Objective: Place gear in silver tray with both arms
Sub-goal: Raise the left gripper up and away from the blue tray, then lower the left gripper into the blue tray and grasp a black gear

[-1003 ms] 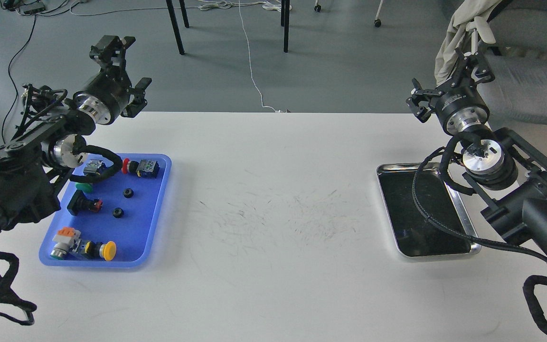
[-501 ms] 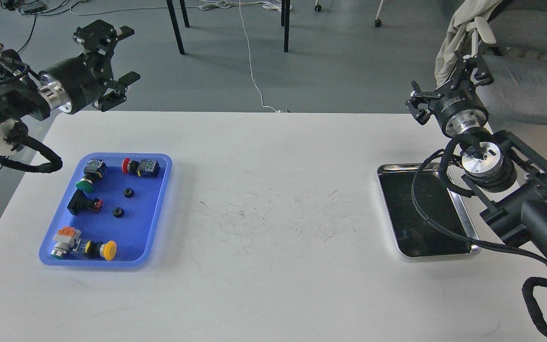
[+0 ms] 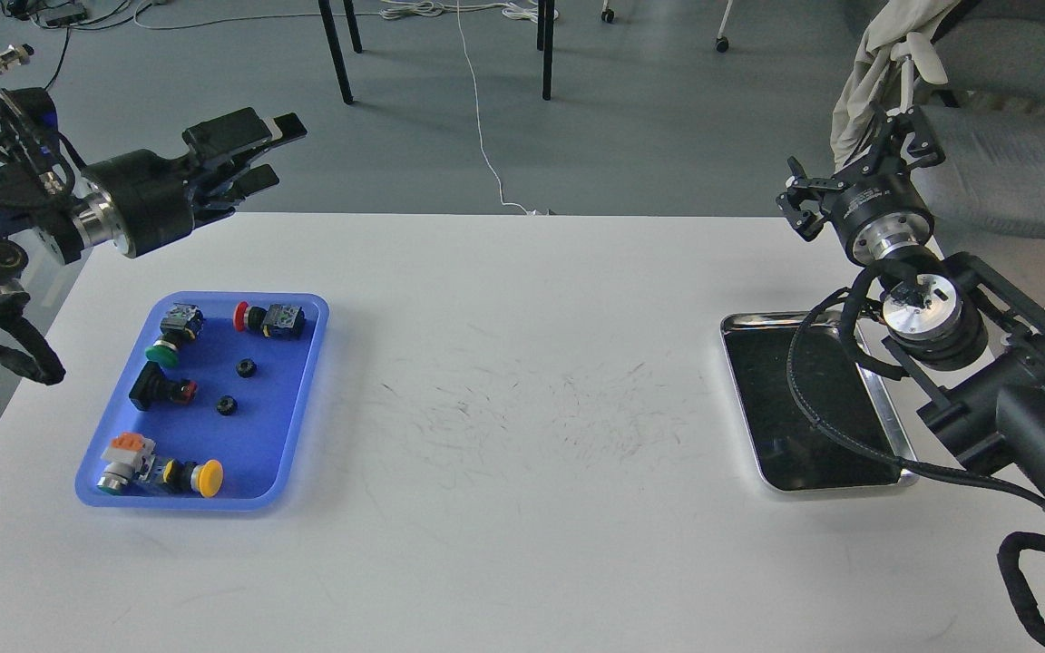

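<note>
Left black claw end effector (image 3: 255,150) hovers wide open, empty, beyond the blue plastic tray (image 3: 291,435); right end effector (image 3: 858,168) spread wide, empty, beyond the shiny rectangular silver tray (image 3: 740,408).

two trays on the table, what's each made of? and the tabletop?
Silver tray: looks like polished metal, probably stainless steel; mirror-bright raised rim, dark reflective bottom.
Blue tray: looks like moulded plastic; even saturated colour, soft rounded rim, dull sheen.
Tabletop: smooth white matte surface, possibly laminate; fine dark scuff marks at its centre. Core material can't be told.
</note>
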